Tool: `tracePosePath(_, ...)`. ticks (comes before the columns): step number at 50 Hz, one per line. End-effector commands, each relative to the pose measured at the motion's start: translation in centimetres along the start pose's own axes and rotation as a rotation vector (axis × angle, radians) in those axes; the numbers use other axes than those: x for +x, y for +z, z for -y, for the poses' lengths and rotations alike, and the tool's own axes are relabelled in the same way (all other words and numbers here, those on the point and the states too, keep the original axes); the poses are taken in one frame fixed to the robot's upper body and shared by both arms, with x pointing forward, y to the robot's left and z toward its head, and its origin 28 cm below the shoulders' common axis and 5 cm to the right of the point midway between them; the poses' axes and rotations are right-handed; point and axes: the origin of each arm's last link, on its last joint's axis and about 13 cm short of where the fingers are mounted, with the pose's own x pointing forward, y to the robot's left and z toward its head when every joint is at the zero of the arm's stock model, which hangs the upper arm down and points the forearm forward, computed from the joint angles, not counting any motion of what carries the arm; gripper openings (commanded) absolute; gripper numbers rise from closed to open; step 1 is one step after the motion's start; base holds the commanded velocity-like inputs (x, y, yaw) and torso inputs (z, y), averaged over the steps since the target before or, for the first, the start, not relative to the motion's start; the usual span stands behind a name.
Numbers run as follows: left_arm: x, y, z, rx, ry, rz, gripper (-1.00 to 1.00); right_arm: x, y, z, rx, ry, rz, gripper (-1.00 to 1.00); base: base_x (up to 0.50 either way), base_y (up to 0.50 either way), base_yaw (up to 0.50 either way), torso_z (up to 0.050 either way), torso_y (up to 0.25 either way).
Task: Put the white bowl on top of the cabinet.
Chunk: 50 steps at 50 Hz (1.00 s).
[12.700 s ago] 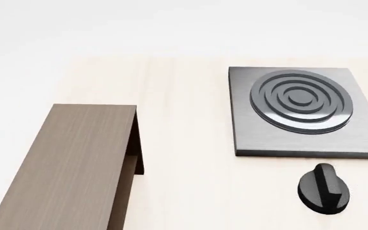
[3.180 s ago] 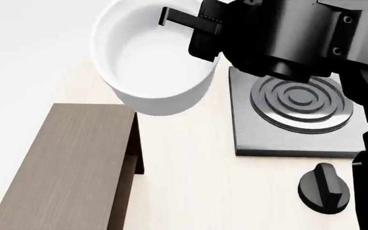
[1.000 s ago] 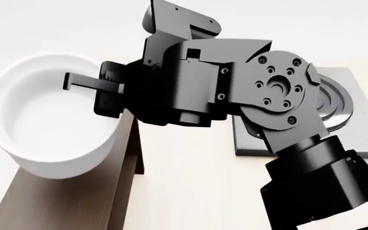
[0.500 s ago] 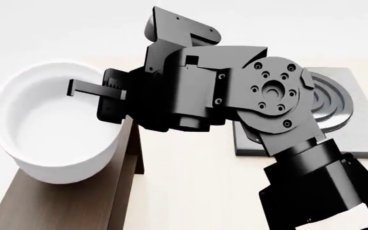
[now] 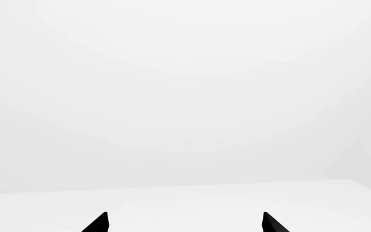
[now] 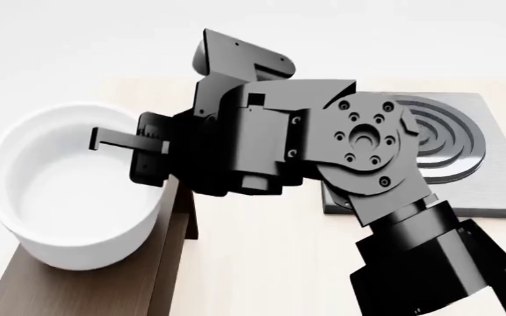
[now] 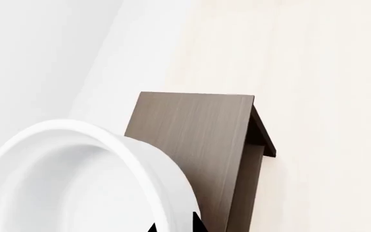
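The white bowl (image 6: 64, 197) is upright over the near part of the dark brown cabinet (image 6: 95, 293); I cannot tell whether its base touches the top. My right gripper (image 6: 128, 143) is shut on the bowl's right rim, one finger (image 6: 112, 136) inside the wall. In the right wrist view the bowl (image 7: 76, 179) fills the near corner, its wall between the tips of the right gripper (image 7: 174, 224), with the cabinet (image 7: 195, 135) beyond. My left gripper (image 5: 184, 224) is open and shows only blank white ahead.
The grey square stove plate (image 6: 490, 191) with its ringed burner lies on the light wood table (image 6: 262, 263) to the right, partly behind my black right arm (image 6: 358, 158). The arm spans the middle of the head view.
The right arm has brought the bowl downward over the cabinet during the last second, and the bowl sits lower against the cabinet top. Earlier the bowl was held high near the stove plate.
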Motion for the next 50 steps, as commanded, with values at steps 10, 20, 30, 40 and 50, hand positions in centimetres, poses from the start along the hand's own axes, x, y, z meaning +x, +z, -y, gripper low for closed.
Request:
tracePosePath(10, 0.0, 0.0, 0.0, -0.004, 0.0, -0.002, 1.0, -0.2, 0.4, -0.2, 0.022, 0.049, 0.03, -1.0, 0.0, 0.0, 0.0, 0.001, 0.001)
tracePosePath(20, 0.0, 0.0, -0.1, -0.006, 0.001, -0.003, 1.0, 0.4, 0.5, 0.0, 0.001, 0.019, 0.023, 1.0, 0.0, 0.0, 0.0, 0.0, 0.0)
tracePosePath(30, 0.0, 0.0, 0.0, -0.007, 0.001, -0.003, 1.0, 0.3, 0.3, -0.2, -0.006, 0.027, 0.02, 1.0, 0.0, 0.0, 0.0, 0.0, 0.0)
tracePosePath(40, 0.0, 0.0, 0.0, -0.008, 0.0, -0.003, 1.0, -0.3, 0.3, -0.4, -0.013, 0.031, 0.033, 1.0, 0.0, 0.0, 0.0, 0.0, 0.0)
tracePosePath(50, 0.0, 0.1, -0.1, -0.008, 0.001, -0.003, 1.0, -1.9, 0.6, -0.7, -0.063, -0.03, 0.085, 1.0, 0.0, 0.0, 0.0, 0.0, 0.0)
